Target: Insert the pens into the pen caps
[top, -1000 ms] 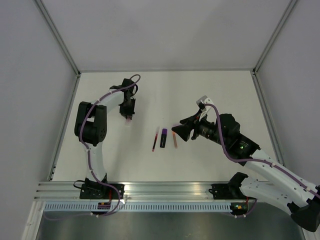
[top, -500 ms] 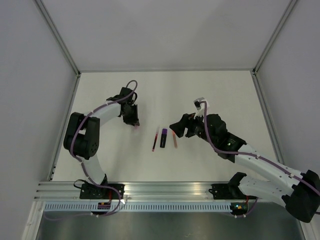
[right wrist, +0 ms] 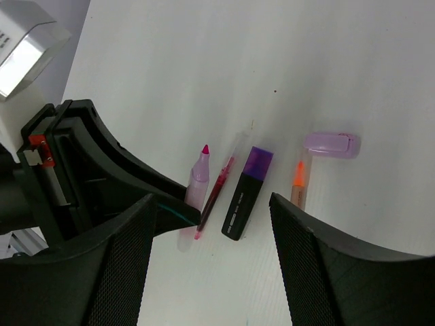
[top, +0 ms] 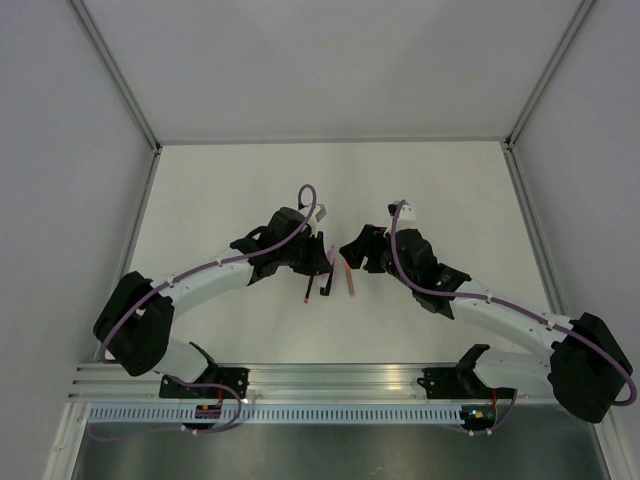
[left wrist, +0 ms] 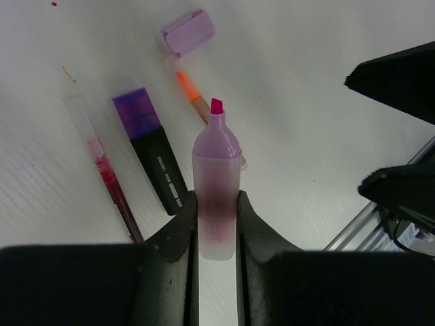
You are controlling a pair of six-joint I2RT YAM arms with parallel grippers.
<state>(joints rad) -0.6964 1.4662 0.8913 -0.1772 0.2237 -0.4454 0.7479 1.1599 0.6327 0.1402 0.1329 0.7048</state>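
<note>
Between left fingers [left wrist: 178,238], pink pen [left wrist: 216,197], well inside table [top: 450,180] edges.

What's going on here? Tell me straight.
The left claw is shut on an uncapped pink pen, its tip pointing away from the claw. The right claw is open and empty, facing it over the other pens. On the table lie a black marker with a purple end, a thin red pen, an orange-tipped pen and one pale purple cap, loose beside the orange tip.
</note>
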